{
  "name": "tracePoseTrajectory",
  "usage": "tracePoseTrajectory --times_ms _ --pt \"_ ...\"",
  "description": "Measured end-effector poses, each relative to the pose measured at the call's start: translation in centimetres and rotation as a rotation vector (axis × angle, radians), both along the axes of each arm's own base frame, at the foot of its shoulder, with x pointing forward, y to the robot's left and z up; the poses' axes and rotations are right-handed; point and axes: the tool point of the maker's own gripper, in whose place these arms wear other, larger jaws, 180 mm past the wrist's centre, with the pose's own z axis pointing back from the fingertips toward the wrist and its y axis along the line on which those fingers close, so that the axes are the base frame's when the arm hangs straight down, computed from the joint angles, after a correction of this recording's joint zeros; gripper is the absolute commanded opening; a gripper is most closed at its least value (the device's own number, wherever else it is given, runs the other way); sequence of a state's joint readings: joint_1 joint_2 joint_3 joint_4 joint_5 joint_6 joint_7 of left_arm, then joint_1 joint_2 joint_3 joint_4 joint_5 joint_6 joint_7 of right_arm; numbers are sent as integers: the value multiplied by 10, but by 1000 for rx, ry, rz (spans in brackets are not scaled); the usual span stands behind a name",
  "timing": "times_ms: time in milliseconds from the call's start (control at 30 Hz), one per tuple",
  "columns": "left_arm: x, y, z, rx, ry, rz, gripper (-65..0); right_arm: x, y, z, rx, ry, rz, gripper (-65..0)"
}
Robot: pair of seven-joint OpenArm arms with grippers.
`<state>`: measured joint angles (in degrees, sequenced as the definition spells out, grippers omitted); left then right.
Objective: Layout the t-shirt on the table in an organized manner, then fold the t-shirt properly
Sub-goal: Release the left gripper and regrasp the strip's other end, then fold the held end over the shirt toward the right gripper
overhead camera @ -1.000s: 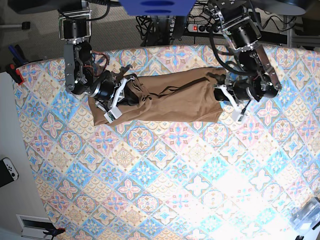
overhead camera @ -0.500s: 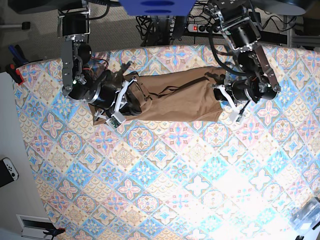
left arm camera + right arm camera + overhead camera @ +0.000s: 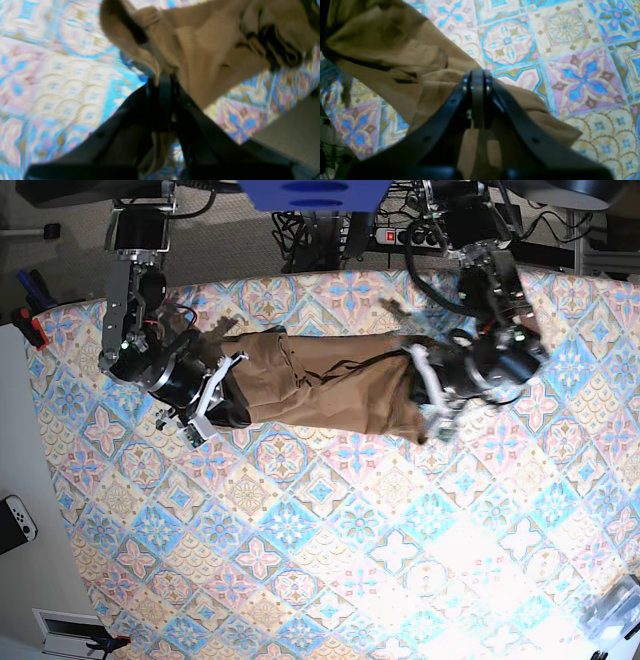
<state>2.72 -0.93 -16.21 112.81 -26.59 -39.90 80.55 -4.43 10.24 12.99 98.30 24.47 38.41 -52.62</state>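
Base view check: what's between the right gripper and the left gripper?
In the base view, the creased middle stretch of the t-shirt lies between the right gripper and the left gripper.

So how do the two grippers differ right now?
The left gripper pinches the shirt; the right gripper pinches it too. In the left one's wrist view the picture is blurred; in the right one's, sharper. Both are black.

Left wrist view: near cloth between jaws [image 3: 161, 100] blurred; shirt [image 3: 212, 50] cut off at 1 o'clock; jaw tips' contact unreadable.
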Motion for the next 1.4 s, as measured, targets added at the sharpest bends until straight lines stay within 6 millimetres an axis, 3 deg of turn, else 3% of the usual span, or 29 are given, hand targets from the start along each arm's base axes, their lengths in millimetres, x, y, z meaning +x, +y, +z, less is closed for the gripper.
tracePoseTrajectory --times_ms 100,233,400,533,667,833,933,1100,1167,1300,1400 --pt "-4 -27 3 -52 -2 -57 -650 2 -7 2 -1 -5 -21 -650" --pt "-3 -41 6 -86 -4 -52 -650 4 -23 2 4 -10 -75 -650" --pt "-1 -65 12 -141 -11 -67 -650 -24 -37 -25 -26 87 -109 -650" --pt "-5 -96 20 -175 -22 -145 -650 -27 -36 -27 18 86 -121 -650" --pt "-3 -125 28 -246 -69 -207 -650 -54 -42 -61 -20 209 -127 -650" --pt "-8 -157 33 -305 -89 -290 -650 -53 -41 -62 21 210 -140 -650" --pt "-6 -167 43 -317 -122 -322 -650 -63 -43 -73 14 250 -142 -650" --pt "-6 -180 45 -305 -135 -378 -650 -61 -42 -72 15 248 -139 -650" --pt "-4 -201 50 -389 -150 -404 -650 -62 -41 -73 14 250 -138 -650" --pt "-21 -238 25 -466 -67 -471 -650 -62 -41 -73 14 250 -137 -650" --pt "-30 -256 34 -578 -59 -487 -650 -62 -41 -73 14 251 -135 -650"
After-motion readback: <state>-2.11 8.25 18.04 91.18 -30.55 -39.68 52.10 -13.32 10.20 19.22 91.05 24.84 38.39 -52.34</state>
